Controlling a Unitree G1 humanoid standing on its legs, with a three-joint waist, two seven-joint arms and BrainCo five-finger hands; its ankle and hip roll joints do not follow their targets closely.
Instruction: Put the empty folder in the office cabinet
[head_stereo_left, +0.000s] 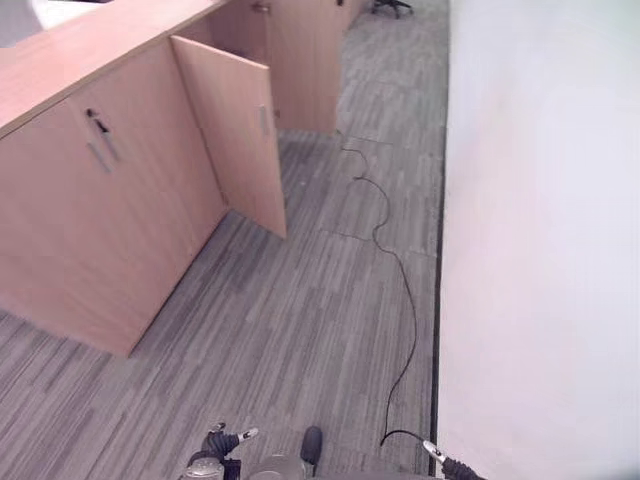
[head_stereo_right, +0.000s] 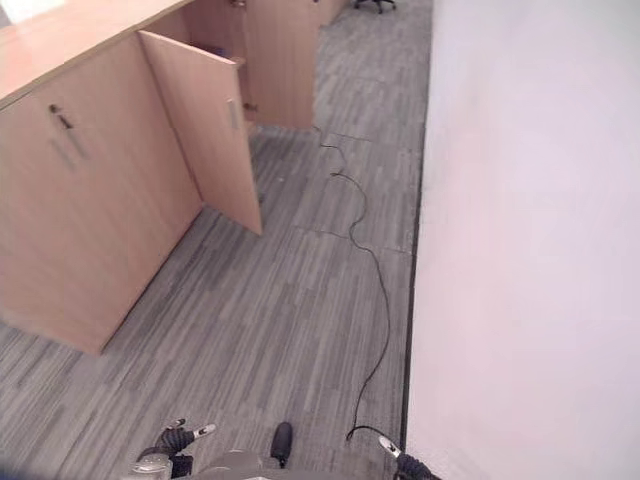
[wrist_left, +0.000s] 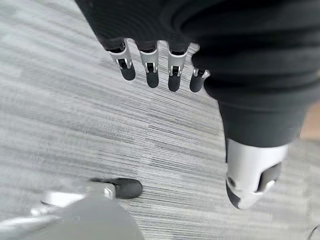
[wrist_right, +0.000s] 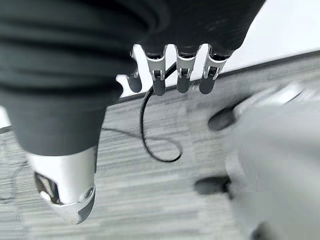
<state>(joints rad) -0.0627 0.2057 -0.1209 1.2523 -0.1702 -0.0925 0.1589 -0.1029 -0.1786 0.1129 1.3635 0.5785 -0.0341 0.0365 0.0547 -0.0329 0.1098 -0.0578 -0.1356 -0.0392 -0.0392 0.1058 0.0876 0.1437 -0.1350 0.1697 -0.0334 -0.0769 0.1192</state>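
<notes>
The light wood office cabinet (head_stereo_left: 110, 230) stands at my left. One of its doors (head_stereo_left: 238, 140) hangs open towards the carpet, and the dark inside behind it is barely visible. The door nearer me (head_stereo_left: 90, 160) is closed, with a key in its lock. My left hand (wrist_left: 150, 70) hangs low over the grey carpet with straight fingers and holds nothing. My right hand (wrist_right: 186, 75) hangs the same way near the wall's foot, open and empty. Both hands sit at the bottom edge of the left eye view, the left hand (head_stereo_left: 228, 438) and the right hand (head_stereo_left: 445, 462).
A white wall (head_stereo_left: 545, 250) runs along the whole right side. Grey striped carpet (head_stereo_left: 300, 320) fills the aisle between it and the cabinet. More cabinet units (head_stereo_left: 300, 60) continue further back, and an office chair's base (head_stereo_left: 392, 6) stands at the far end.
</notes>
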